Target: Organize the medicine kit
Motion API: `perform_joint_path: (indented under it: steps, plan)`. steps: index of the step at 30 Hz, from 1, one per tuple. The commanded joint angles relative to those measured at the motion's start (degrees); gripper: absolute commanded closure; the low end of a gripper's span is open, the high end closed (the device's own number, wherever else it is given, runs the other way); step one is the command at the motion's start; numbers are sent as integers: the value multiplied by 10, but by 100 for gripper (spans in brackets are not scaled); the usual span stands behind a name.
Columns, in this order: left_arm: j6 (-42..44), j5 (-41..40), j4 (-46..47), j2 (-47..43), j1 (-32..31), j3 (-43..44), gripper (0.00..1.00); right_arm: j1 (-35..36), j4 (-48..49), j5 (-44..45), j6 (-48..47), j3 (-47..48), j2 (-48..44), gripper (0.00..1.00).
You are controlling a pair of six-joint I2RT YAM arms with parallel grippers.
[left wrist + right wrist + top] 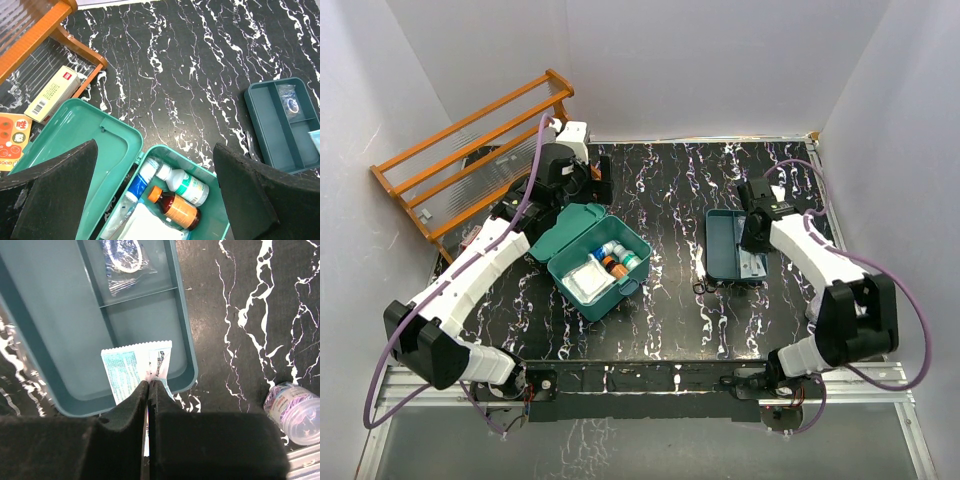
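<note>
From above, the medicine kit (588, 262) is lying open on the table (670, 190), left of the middle, with its lid leaning back toward the far left. The left claw (588, 180) is hanging just past the lid's far edge. The right claw (752, 238) is reaching over a flat tray (718, 250), well apart from the kit and to its right.

In the left wrist view, the left claw (155, 150) is standing wide apart and holding nothing. The kit (85, 130) is sitting directly below and between its fingers (55, 190). A white bottle (185, 184) and a brown bottle (176, 209) are lying side by side in the kit's base. The tray (272, 125) is lying to the right, and a cream box (52, 92) is resting beside a wooden rack (35, 30) to the left.

In the right wrist view, the right claw (149, 385) is pinching together on the edge of a white and teal packet (131, 371). The packet is lying over the near end of the tray (55, 325). A clear tub (295, 410) is sitting on the table to the right.
</note>
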Motion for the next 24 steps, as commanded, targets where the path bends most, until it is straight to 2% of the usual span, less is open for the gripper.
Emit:
perform_joint_path:
  steps: [1, 15, 24]
  plan:
    - [-5, 7, 1, -29, -3, -1, 1, -8, 33, 27, -38, 16, 50, 100]
    - [-4, 6, 4, -23, -3, 6, 1, -19, 96, 19, -66, 35, 136, 100]
    - [-5, 8, 3, -17, -3, 11, 1, -23, 140, 14, -28, 19, 148, 100]
